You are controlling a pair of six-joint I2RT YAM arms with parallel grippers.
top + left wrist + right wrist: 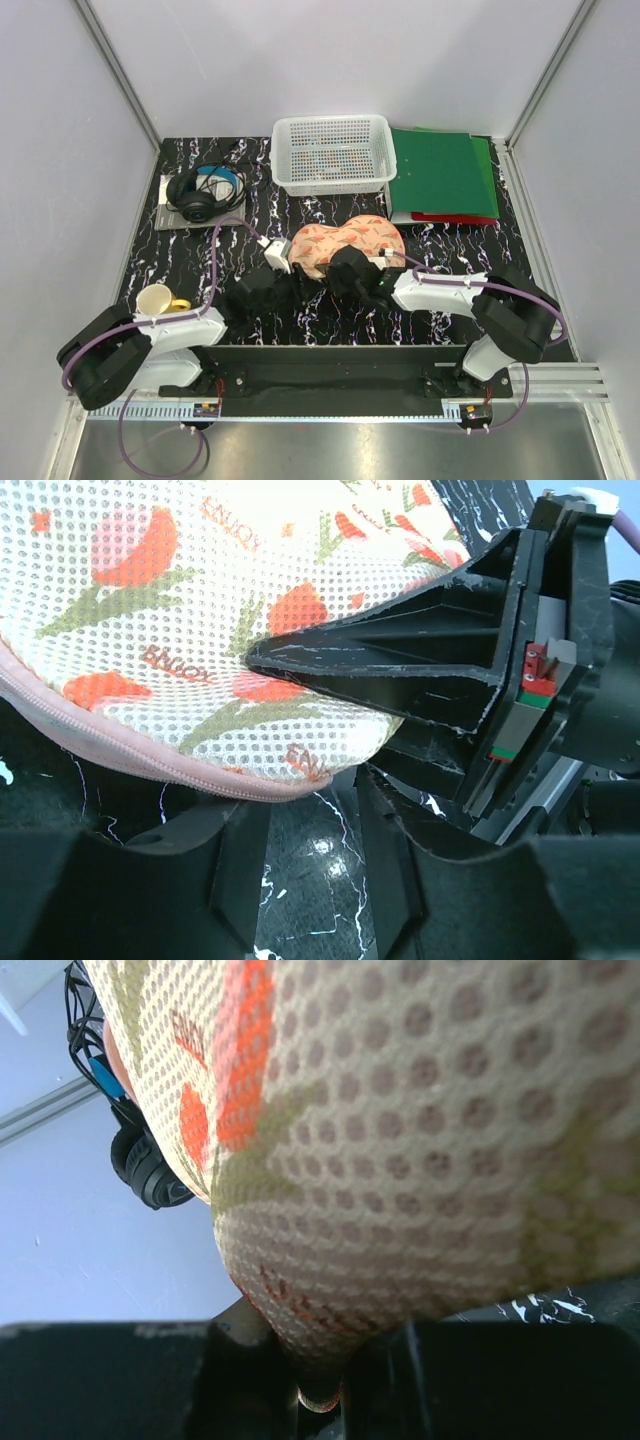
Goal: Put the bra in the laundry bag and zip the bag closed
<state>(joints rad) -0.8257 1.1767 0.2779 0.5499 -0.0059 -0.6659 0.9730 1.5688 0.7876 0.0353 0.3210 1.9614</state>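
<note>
Black marbled stone tops the bench [470,250]. Starting at its left edge, I see a cream cup [154,299] standing near the front-left corner. A pair of black headphones [200,195] lies on a grey pad toward the back-left corner.

Next comes the left gripper [312,840], low over the bench. Its fingers [240,870] are spread apart with bare stone showing between them and nothing held. Their tips sit just short of the pink zip edge of the laundry bag [350,238].

The bag lies in the middle of the bench with its peach, red-printed shell facing up. Whether the zip is run shut I cannot tell from here. Behind it, against the back edge, sits a white plastic mesh basket [332,182].

The right gripper [322,1385] reaches in from the right and is clamped on the bag. In the left wrist view one of its fingers [400,670] lies across the top of the mesh shell and the other sits under the rim. Its own camera shows the fabric narrowing down into the slim gap between them.

Toward the back-right corner lie green folders [440,170], with a red one [455,218] peeking out at their front edge.
</note>
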